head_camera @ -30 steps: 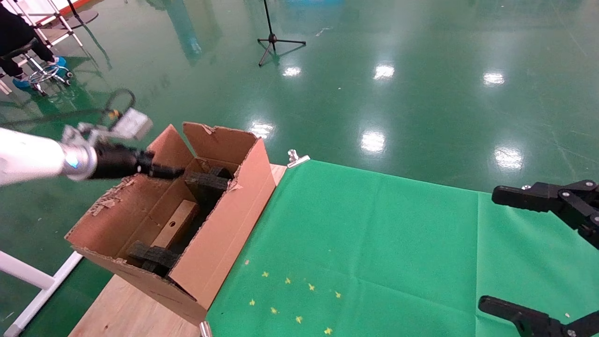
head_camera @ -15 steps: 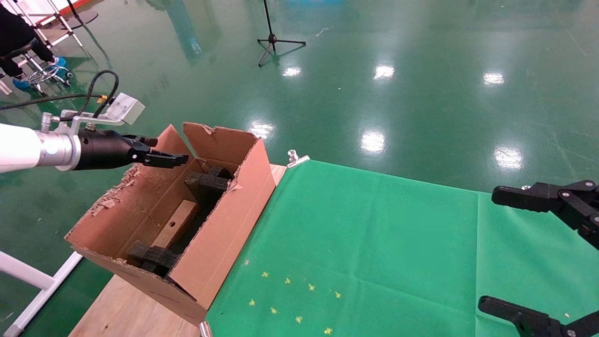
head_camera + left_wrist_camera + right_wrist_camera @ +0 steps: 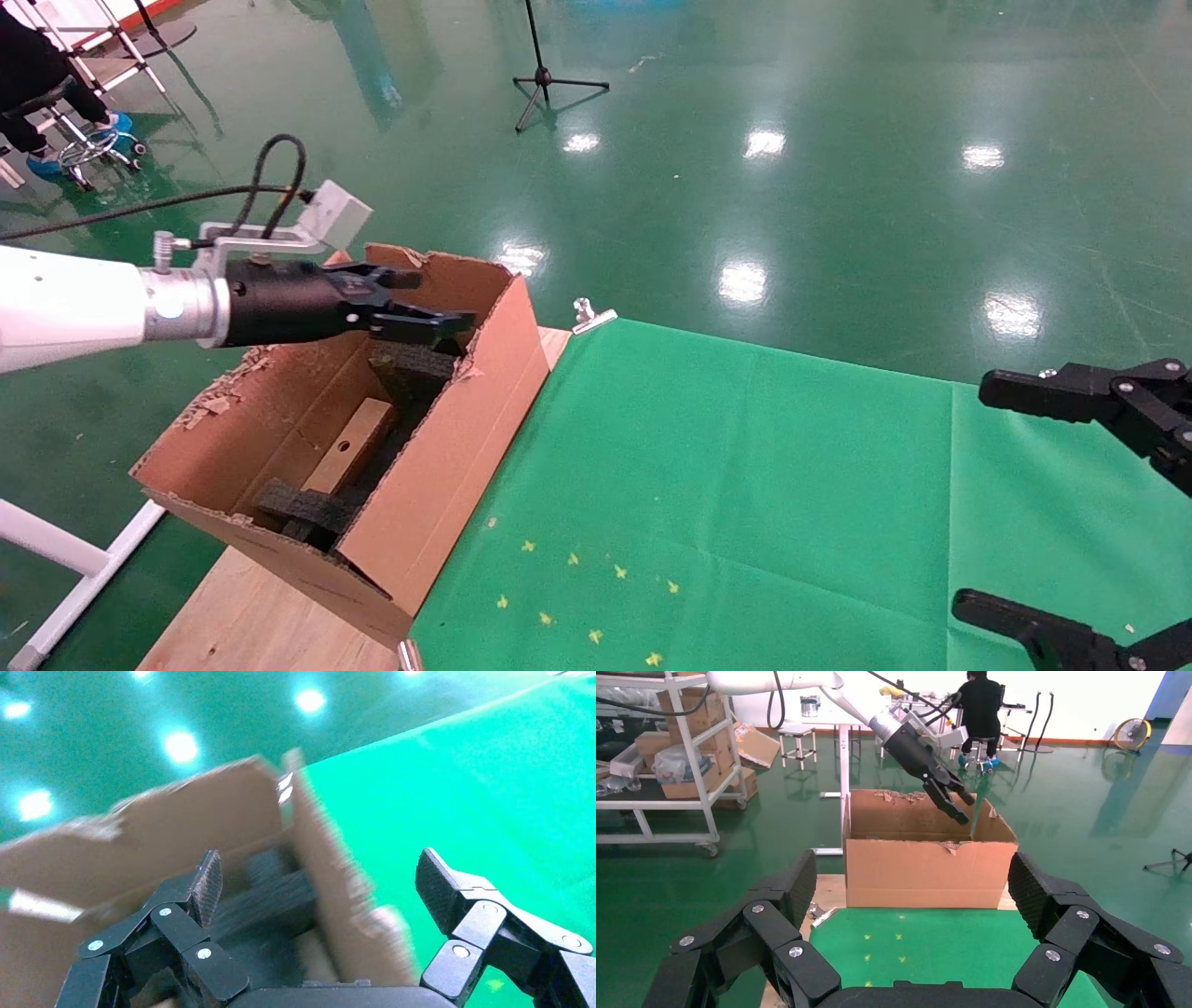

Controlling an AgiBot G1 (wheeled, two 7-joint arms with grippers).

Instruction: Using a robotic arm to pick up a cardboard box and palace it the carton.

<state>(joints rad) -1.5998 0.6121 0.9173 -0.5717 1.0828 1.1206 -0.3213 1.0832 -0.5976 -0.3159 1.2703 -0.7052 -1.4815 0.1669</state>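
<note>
The long brown carton (image 3: 447, 466) with torn flaps stands on the table's left end and holds black foam blocks (image 3: 414, 359). The small slim cardboard box (image 3: 363, 429), round hole upward, lies inside it between the foam blocks. My left gripper (image 3: 445, 300) is open and empty, hovering over the carton's far end; in the left wrist view (image 3: 320, 874) it is above the carton's wall (image 3: 211, 818) and foam. My right gripper (image 3: 978, 494) is open and empty, parked at the table's right; its wrist view (image 3: 912, 881) faces the carton (image 3: 926, 874) and the left gripper (image 3: 954, 801).
A green cloth (image 3: 745, 485) covers most of the table, held by a metal clip (image 3: 591, 315) at the far edge. Bare wood (image 3: 242, 615) shows under the carton. A tripod stand (image 3: 549, 79) and a seated person (image 3: 37, 75) are on the floor beyond.
My left arm has swung to the right, from beside the carton's left flap to above its far end, jaws open. The small box stays inside the carton. The right arm has not moved.
</note>
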